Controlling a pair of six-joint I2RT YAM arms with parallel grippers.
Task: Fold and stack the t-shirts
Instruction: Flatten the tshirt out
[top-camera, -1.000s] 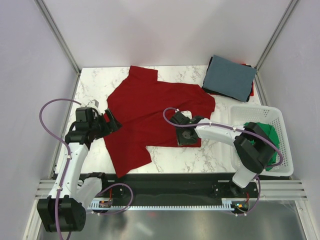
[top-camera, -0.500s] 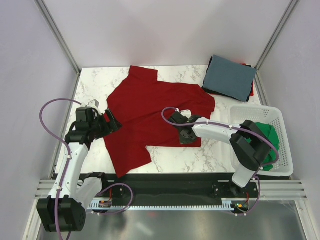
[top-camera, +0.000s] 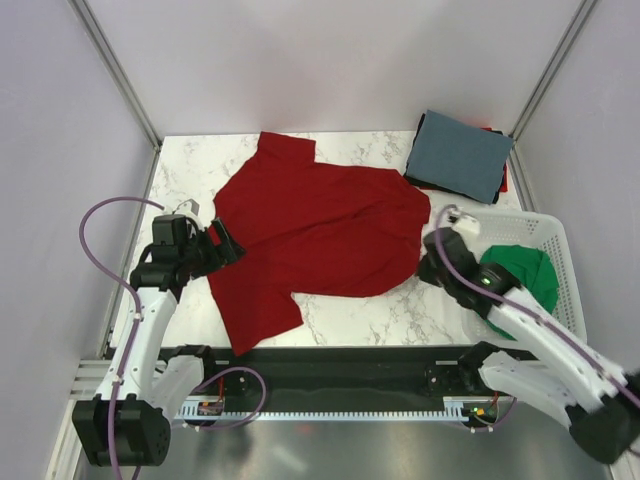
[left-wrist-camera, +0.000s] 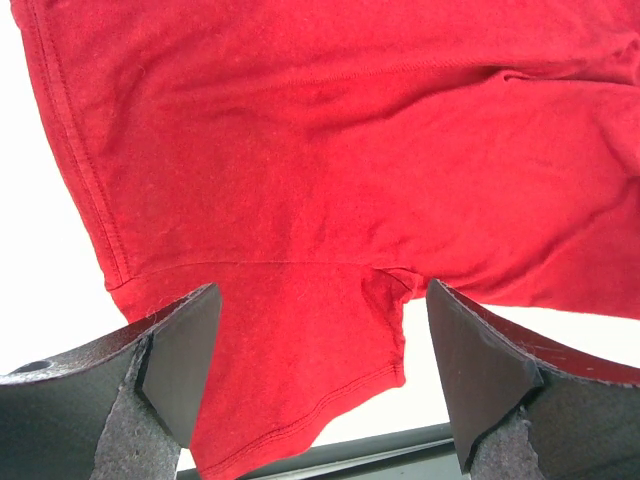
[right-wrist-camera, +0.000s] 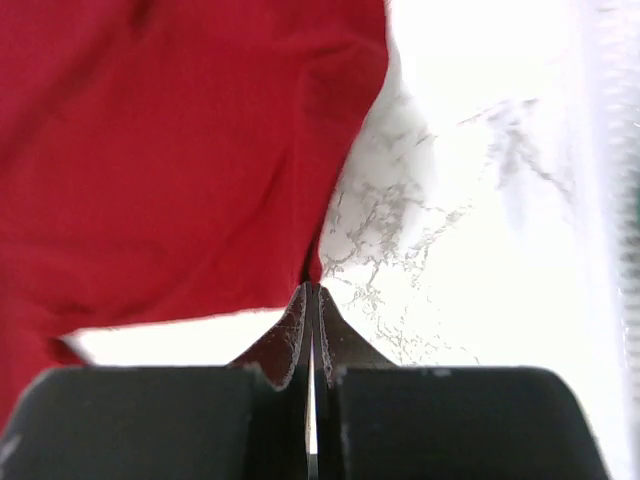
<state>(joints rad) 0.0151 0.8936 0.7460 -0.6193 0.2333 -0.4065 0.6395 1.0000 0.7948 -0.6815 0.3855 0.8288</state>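
A bright red t-shirt (top-camera: 310, 230) lies spread on the marble table. My right gripper (top-camera: 428, 262) is at the shirt's right edge, shut on a pinch of red cloth (right-wrist-camera: 318, 262) right at its tips (right-wrist-camera: 312, 288). My left gripper (top-camera: 222, 245) stands open at the shirt's left side. In the left wrist view its wide-apart fingers (left-wrist-camera: 322, 295) straddle the sleeve (left-wrist-camera: 330, 380), not touching it. A folded slate-blue t-shirt (top-camera: 460, 152) tops a stack of darker ones at the back right. A green t-shirt (top-camera: 525, 275) sits in the basket.
The white slatted basket (top-camera: 515, 218) stands at the right edge, just right of my right gripper. Metal frame posts rise at the table's back corners. Bare marble (top-camera: 400, 310) shows in front of the red shirt, near the table's black front rail.
My right arm swung from the shirt's middle to its right edge, shut its jaws on the cloth and lifted it. The left arm stayed put.
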